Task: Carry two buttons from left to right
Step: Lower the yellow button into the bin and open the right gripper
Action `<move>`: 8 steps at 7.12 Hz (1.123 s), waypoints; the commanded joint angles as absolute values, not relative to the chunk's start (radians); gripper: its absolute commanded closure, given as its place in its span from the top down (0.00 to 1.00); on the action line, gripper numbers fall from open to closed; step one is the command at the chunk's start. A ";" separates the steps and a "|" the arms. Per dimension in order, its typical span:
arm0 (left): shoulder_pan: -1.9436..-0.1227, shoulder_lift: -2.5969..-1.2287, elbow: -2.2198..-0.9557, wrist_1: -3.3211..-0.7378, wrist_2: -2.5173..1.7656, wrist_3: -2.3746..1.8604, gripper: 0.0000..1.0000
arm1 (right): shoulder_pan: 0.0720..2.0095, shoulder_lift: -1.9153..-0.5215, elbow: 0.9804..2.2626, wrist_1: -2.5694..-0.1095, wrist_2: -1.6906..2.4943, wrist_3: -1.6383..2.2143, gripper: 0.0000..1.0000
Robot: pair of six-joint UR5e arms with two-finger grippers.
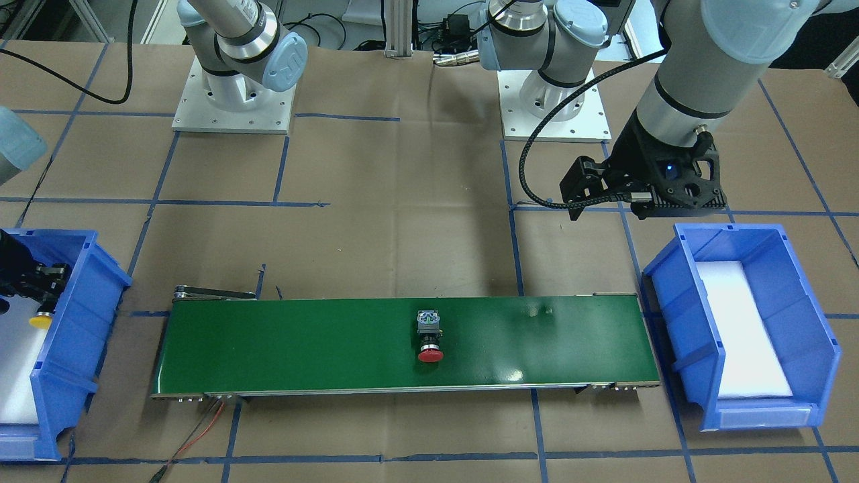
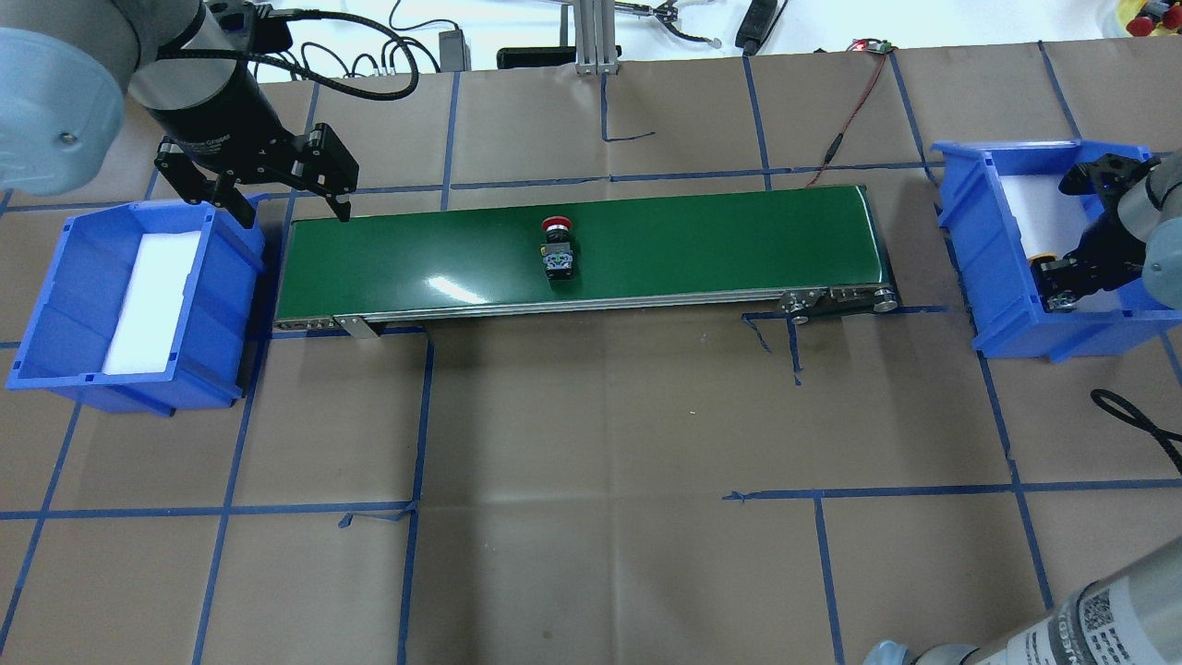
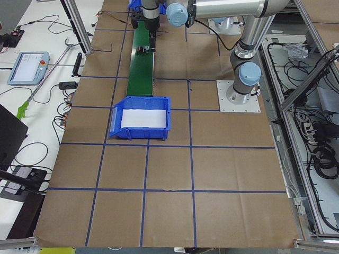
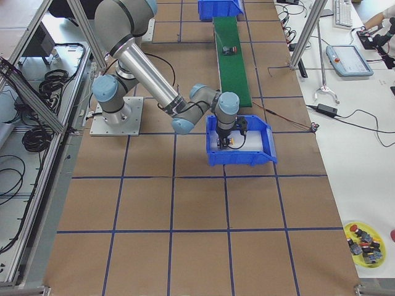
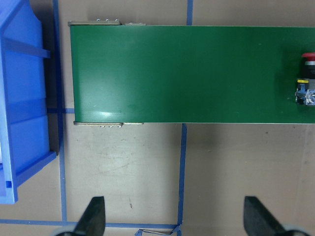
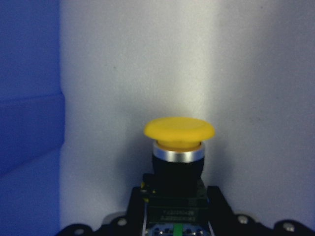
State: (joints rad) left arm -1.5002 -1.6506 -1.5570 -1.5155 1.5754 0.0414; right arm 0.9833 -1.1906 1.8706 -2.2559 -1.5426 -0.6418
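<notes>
Closest to your right wrist camera is the yellow button (image 6: 178, 147). Its black body is between the two opening fingers (image 6: 135, 204) of the right gripper (image 6: 175, 206), one finger on each side, and its cap points away from the wrist toward a white foam pad (image 6: 236, 73). You cannot tell from these views whether the cap touches that pad. The right gripper sits inside the right bin (image 2: 997, 286), at the right end of the green belt (image 2: 720, 245). Look to the middle of the belt for the red button (image 2: 557, 247): it lies on its side on the green surface, with its cap toward the far edge and its grey base toward the near edge. It is well apart from both grippers. Your left gripper (image 2: 295, 219) hangs above the belt's left end, just beside the left bin (image 2: 55, 305). Its fingers (image 5: 93, 219) are spread wide over brown paper (image 5: 221, 167), and in the left wrist view the red button shows only at the right edge, far from them. Count two buttons on the belt and in the bins, one yellow-capped and one red-capped. Count two blue bins, one at each end of the belt. There is one belt. There are two foam pads, one per bin, and the left bin's pad (image 2: 152, 300) lies uncovered.
</notes>
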 commanded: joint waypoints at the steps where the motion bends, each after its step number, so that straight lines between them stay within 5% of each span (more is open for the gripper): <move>1: -1.500 -1.649 -1.557 -1.516 1.575 0.041 0.99 | 0.983 -1.196 1.855 -2.252 -1.542 -0.640 0.99; 5: -1.500 -1.651 -1.557 -1.516 1.575 0.041 0.99 | 0.986 -1.288 1.720 -2.087 -1.529 -0.629 0.99; 8: -1.500 -1.651 -1.557 -1.514 1.575 0.041 0.99 | 1.000 -1.362 1.521 -1.721 -1.529 -0.475 1.00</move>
State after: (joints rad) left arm -1.5003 -1.6495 -1.5570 -1.5142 1.5754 0.0414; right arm 0.9933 -1.3391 1.5979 -1.8680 -1.5292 -0.5500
